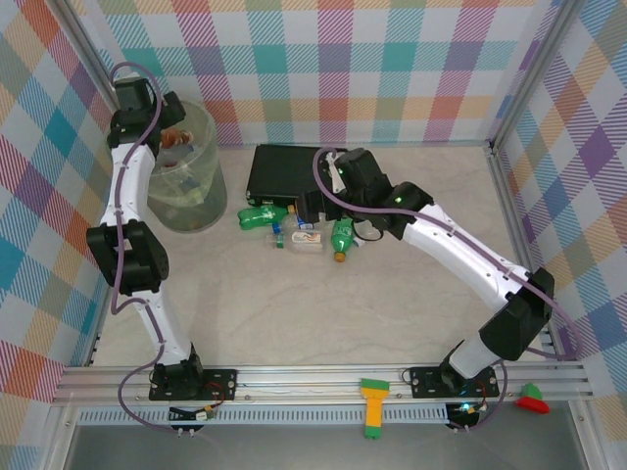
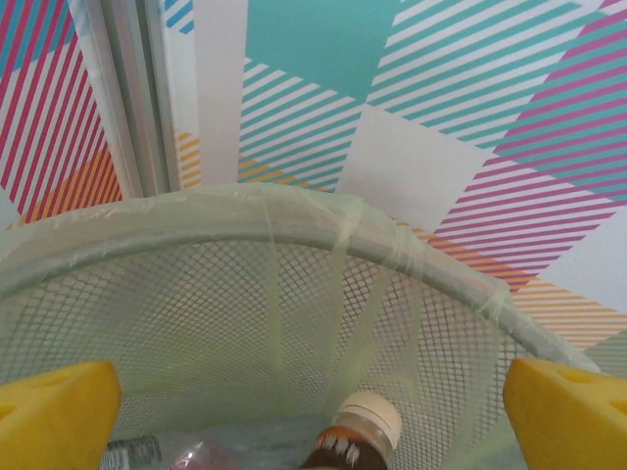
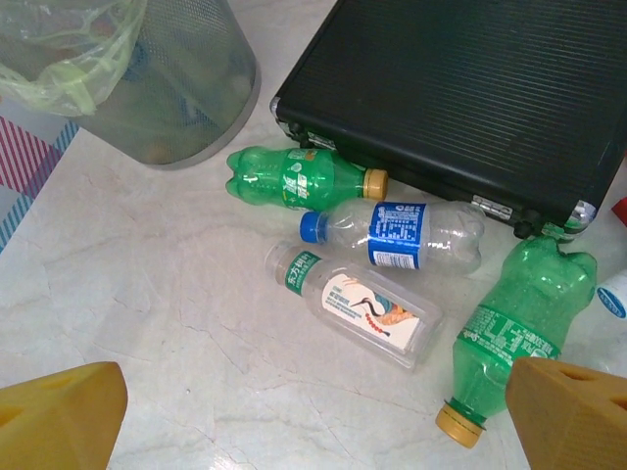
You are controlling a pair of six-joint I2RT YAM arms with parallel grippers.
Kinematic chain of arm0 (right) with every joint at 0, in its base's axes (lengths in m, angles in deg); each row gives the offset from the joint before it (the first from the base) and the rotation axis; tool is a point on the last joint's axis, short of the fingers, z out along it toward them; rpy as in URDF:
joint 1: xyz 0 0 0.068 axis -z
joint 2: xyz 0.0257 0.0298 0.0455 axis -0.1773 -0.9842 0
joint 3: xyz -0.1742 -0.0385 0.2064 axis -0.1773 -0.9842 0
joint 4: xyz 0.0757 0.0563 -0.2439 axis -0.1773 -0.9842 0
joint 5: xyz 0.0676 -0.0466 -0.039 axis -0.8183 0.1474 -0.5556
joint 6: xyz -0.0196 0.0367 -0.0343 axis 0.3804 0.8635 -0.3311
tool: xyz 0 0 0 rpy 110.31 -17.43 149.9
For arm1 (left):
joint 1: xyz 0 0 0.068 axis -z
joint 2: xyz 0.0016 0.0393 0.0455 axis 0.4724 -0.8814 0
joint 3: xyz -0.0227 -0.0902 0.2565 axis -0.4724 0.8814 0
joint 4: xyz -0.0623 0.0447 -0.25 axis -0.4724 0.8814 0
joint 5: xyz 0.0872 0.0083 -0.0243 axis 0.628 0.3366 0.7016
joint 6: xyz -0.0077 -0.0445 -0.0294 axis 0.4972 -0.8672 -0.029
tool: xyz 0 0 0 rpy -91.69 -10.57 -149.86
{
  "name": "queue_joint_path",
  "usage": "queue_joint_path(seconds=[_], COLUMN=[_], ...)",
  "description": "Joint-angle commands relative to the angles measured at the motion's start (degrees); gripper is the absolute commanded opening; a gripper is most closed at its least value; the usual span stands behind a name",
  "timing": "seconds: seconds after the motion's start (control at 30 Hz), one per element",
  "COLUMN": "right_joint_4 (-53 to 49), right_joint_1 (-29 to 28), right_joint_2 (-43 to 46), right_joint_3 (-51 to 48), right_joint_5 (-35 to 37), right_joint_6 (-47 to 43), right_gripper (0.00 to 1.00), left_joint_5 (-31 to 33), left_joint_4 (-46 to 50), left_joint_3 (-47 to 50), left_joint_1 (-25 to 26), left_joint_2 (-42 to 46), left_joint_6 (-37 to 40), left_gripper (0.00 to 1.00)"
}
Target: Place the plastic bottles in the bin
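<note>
My left gripper (image 2: 313,423) hangs open over the bin (image 2: 294,220), a pale-green lined mesh bucket. Its yellow fingertips (image 2: 54,416) stand far apart. Below and between them, untouched, a brown bottle with a cream cap (image 2: 361,431) lies in the bin among other bottles. My right gripper (image 3: 313,421) is open over several plastic bottles. These are a green one (image 3: 294,178), a clear blue-labelled one (image 3: 397,233), a clear one with a bird label (image 3: 358,305), and a second green one (image 3: 519,328) close to my right fingertip (image 3: 573,411).
A flat black case (image 1: 284,171) lies right behind the bottles (image 1: 306,238), which rest against its front edge. The bin (image 1: 196,211) stands at the back left next to the checked wall. Yellow-and-green and red-and-green toy pieces (image 1: 373,404) sit on the front rail.
</note>
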Motion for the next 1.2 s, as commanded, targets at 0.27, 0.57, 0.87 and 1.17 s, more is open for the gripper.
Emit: queue_joint_path(seconds=[0.27, 0.57, 0.87, 1.17], right_joint_4=[2.6, 3.1, 6.7, 9.9], right_joint_1=[1.7, 6.9, 8.0, 8.4], right_joint_2=[3.3, 0.0, -4.3, -8.6], right_joint_3=[-3.2, -8.2, -15.2, -19.7], right_joint_5=[0.6, -0.4, -2.9, -3.7], right_joint_6=[2.6, 10.1, 13.0, 16.3], right_gripper=[0.99, 0.99, 0.73, 0.59], left_joint_5=[-6.5, -10.2, -11.0, -9.8], left_joint_4=[5.9, 7.7, 8.8, 8.8], left_joint_3=[-1.3, 5.7, 13.8, 22.1], left_joint_1=[-0.5, 6.0, 16.0, 24.8], left_joint_2=[7.5, 15.2, 22.8, 29.0], left_joint_6=[-6.9, -10.7, -14.0, -18.4], left_gripper=[0.99, 1.00, 1.00, 0.99])
